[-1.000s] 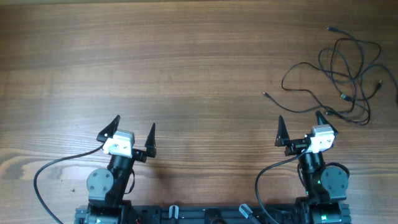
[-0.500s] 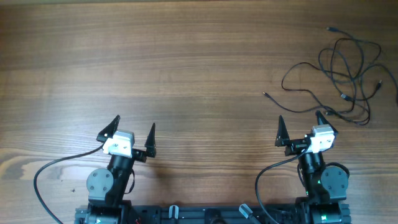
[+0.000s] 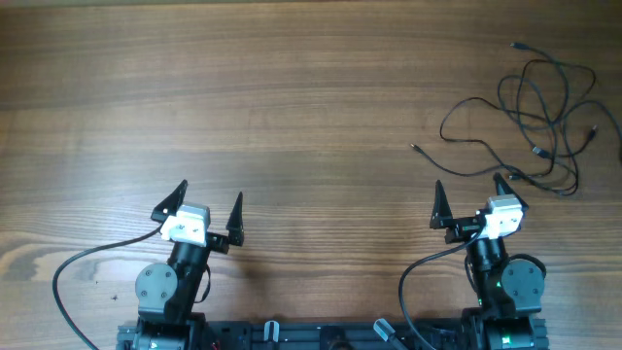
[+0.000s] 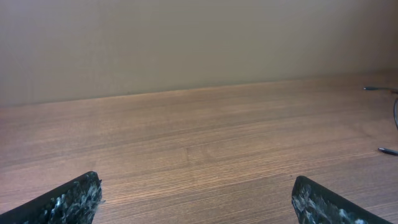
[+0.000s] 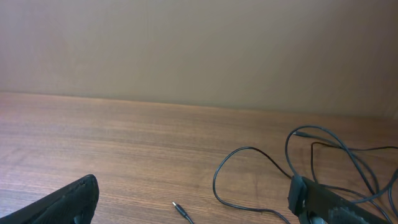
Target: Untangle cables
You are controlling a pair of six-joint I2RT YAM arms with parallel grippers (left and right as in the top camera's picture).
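Now, your right gripper [image 3: 468, 185] has its jaws wide apart and empty, and the left gripper [image 3: 210, 192] is the same. The cables [image 3: 540, 124] lie on the table [image 3: 292, 97] in a loose tangle ahead and to the right of the right gripper, far from the left one. At the right edge of the overhead view one strand is cut off, and which cord lies on top is unclear
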